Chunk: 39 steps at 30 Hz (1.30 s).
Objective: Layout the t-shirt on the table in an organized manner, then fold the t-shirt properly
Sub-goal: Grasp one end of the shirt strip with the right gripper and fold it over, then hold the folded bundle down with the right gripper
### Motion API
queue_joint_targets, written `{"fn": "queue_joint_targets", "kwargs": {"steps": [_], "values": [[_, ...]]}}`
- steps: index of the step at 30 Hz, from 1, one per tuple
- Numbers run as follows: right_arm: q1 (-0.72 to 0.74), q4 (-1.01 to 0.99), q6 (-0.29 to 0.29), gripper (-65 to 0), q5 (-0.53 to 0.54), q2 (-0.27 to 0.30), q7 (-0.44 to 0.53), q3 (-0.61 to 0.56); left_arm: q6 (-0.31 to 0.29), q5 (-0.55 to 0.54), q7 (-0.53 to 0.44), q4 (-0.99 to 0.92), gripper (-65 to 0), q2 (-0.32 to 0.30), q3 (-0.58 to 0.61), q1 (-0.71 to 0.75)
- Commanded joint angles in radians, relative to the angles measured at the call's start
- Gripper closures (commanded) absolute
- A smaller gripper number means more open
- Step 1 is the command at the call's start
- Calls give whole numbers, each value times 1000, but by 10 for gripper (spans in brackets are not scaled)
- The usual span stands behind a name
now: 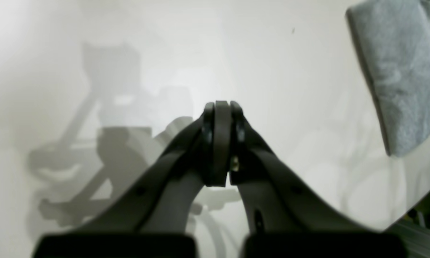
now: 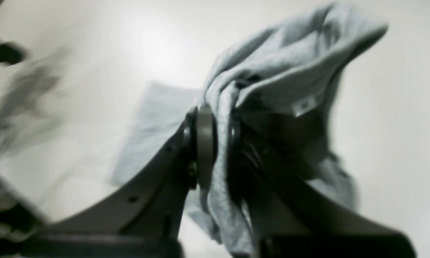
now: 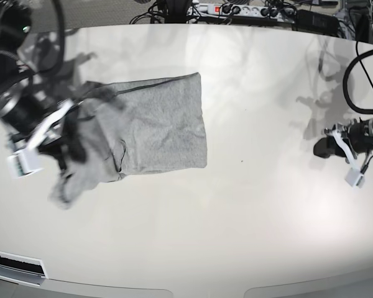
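Observation:
The heather-grey t-shirt [image 3: 155, 124] lies on the left half of the off-white table [image 3: 248, 211], plain side up, with its left end bunched and lifted. My right gripper [image 3: 74, 148] is at that end. In the right wrist view it [image 2: 215, 122] is shut on a fold of the t-shirt [image 2: 290, 61], which drapes over the jaws. My left gripper [image 3: 321, 148] is far to the right, apart from the cloth. In the left wrist view it [image 1: 220, 107] is shut and empty above the table [image 1: 272, 53], with a t-shirt [image 1: 397, 71] edge at the upper right.
A power strip with cables [image 3: 236, 9] runs along the table's back edge. Black cables [image 3: 360, 74] loop at the right edge. A white box [image 3: 15, 267] sits at the front left corner. The table edge [image 1: 415, 208] shows in the left wrist view.

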Motion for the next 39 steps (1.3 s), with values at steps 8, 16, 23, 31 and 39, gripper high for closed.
{"fn": "queue_joint_targets", "kwargs": {"steps": [8,16,23,31,39], "values": [[5,18,43,0,-31,-147,35,-319,-5,-21,-18,14,-6,6,-8,-20],[5,-51,29,0,-286,-186,208,-546,-4,-21,-18,14,-6,5,-8,-21],[82,-58,46,-486,-294,-186,230,-589,-20,-63,1,14,-6,2,-8,-22],[183,35,49,-465,-265,-179,39,-578,-103,-371,229,15,0,-21,-8,-26],[198,-50,1,-19,-402,-125,127,-550,-103,-462,266,15,0,-19,-7,-26]]}}
